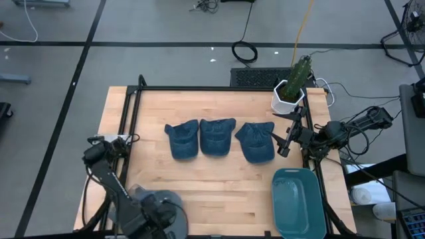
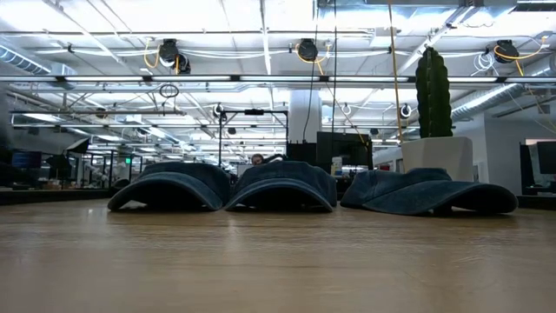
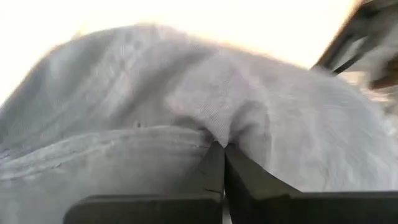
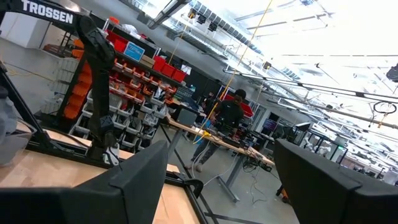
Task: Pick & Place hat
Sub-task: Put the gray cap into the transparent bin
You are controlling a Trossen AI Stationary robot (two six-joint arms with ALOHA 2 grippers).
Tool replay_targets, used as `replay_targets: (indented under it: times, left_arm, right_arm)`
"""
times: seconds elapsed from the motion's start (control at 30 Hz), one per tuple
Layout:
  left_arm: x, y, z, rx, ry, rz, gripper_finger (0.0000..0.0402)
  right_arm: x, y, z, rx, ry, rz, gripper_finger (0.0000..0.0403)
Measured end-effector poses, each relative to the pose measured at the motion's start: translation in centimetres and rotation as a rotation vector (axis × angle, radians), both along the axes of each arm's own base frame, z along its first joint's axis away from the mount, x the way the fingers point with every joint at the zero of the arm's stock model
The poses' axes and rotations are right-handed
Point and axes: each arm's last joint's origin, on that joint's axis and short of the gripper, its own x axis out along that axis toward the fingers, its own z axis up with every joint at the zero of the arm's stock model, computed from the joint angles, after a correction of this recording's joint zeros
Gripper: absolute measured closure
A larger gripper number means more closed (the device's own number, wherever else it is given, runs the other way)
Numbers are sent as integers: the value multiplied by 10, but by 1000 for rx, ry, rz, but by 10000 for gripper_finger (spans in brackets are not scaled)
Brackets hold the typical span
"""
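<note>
High view: three denim hats (image 1: 218, 137) in a row mid-table, teal tray (image 1: 299, 202) at the near right; right gripper (image 1: 287, 136), jaws wide and empty, well above the level of the hats, is parked pointing sideways; left gripper (image 3: 222, 163) pinched shut on grey cloth (image 3: 186, 118).

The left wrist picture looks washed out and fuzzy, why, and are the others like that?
Left wrist view: the shut left gripper sits against a pale grey hat, so close that it blurs, with glare above. Low view: bright ceiling lights leave the three denim caps dark. High view: even light, sharp.
</note>
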Motion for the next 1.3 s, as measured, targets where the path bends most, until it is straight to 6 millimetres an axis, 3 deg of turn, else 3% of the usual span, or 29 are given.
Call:
replay_targets:
  times: [0.4,0.6,0.87,1.13,1.3]
  left_arm:
    - [46,44,-37,-18,81,-263,401]
    - [55,44,-27,-100,-9,-386,401]
    - [36,50,5,13,-127,-434,401]
    - [-1,82,57,176,-165,-211,401]
    - [-28,76,62,134,-82,-83,401]
  right_arm:
    - [0,0,0,0,0,0,124]
    - [0,0,0,-1,1,0,124]
    - [0,0,0,-1,3,0,124]
    - [0,0,0,-1,3,0,124]
    - [0,0,0,-1,3,0,124]
